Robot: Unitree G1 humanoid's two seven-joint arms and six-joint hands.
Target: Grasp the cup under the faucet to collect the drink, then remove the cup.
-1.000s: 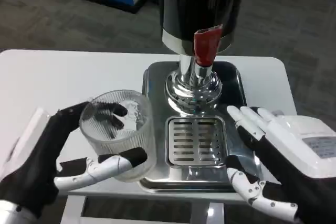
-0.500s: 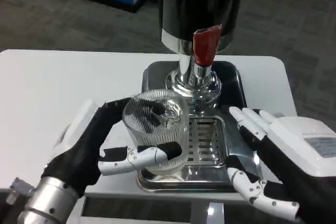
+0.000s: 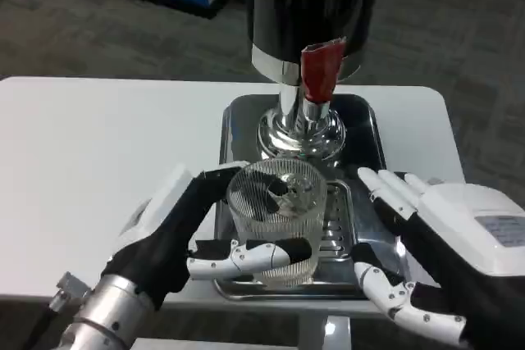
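One ribbed clear glass cup (image 3: 275,220) sits in our left hand (image 3: 176,231), fingers wrapped around its wall, over the drip tray (image 3: 338,227) before the faucet (image 3: 318,71). It looks rigid, breakable, slick; we judge mid-wall safest. Our right hand (image 3: 443,252) waits, fingers spread, holding nothing.

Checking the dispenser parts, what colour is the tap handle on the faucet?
Red; the tap handle shows best in the head view, against the black dispenser.
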